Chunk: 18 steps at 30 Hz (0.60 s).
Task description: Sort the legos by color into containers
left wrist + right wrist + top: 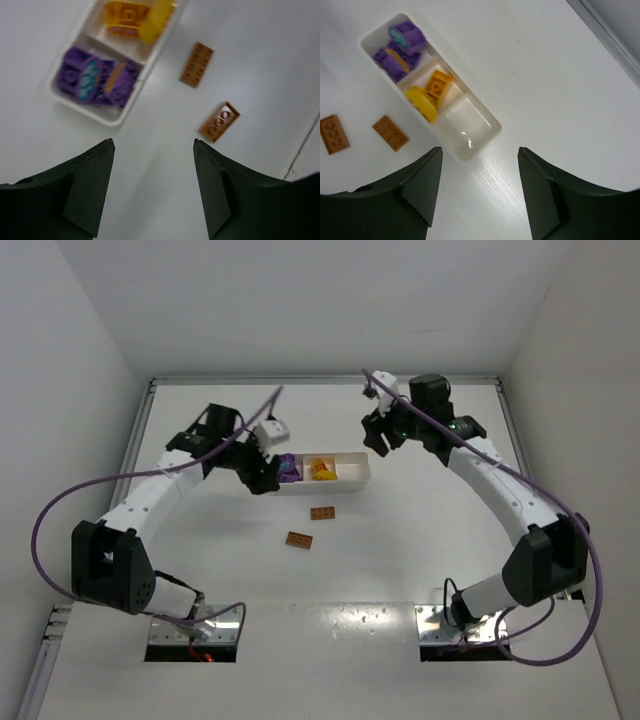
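The white surface [400, 560] carries the long white tray [368, 480], which lies between my two arms. My left gripper [154, 142] hangs near the tray's purple end and my right gripper [480, 149] near the other end. Both are spread, with nothing between the fingers. Purple legos [97, 80] fill one end compartment and yellow legos [427, 95] the middle, while the last compartment [470, 125] is bare. Two orange-brown bricks [322, 513] lie flat on the surface beside the tray, apart from each other. I judge them light, rigid and smooth-sided, best pinched from above across the narrow width.
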Each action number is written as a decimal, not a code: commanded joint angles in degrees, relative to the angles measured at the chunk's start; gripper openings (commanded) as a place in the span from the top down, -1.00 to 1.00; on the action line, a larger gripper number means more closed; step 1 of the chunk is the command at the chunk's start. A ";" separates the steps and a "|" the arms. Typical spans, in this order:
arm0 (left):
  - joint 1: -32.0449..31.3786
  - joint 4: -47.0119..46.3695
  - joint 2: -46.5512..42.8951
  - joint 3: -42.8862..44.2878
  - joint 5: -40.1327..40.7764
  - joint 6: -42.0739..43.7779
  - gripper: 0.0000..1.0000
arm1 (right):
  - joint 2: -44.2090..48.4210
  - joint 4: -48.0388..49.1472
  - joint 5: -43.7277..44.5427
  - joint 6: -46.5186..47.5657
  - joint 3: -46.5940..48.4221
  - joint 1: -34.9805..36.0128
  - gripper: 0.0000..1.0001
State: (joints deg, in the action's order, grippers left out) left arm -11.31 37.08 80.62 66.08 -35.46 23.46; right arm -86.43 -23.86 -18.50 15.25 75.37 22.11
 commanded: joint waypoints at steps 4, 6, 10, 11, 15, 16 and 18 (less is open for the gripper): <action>-16.09 5.47 -3.89 -4.64 6.89 14.59 -0.41 | 5.48 0.57 4.44 -7.42 -11.11 -11.54 -0.28; -20.48 3.19 -3.89 -7.19 8.56 14.59 -0.41 | 7.23 1.09 3.39 -8.65 -13.31 -16.99 -0.28; -25.07 -3.49 -1.79 -10.97 12.25 14.07 -0.39 | 10.49 0.04 1.28 -9.27 -14.99 -23.15 -0.28; -25.08 -4.72 -1.78 -11.85 12.26 13.54 -0.39 | 11.02 0.04 1.28 -9.27 -14.99 -24.73 -0.28; -28.75 -10.43 1.29 -15.63 14.10 13.54 -0.39 | 11.73 -0.66 -1.18 -9.27 -15.52 -27.90 -0.28; -29.46 -11.32 1.90 -16.24 15.24 14.15 -0.39 | 11.73 -0.66 -1.19 -9.27 -15.52 -27.91 -0.28; -31.39 -13.08 3.57 -17.56 16.38 14.76 -0.39 | 11.73 -1.28 -2.84 -9.27 -15.52 -29.31 -0.28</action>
State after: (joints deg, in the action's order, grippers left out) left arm -40.05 29.87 82.78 49.95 -21.37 36.10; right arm -75.42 -25.45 -17.98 7.25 59.59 -5.93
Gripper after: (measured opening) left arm 0.696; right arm 0.636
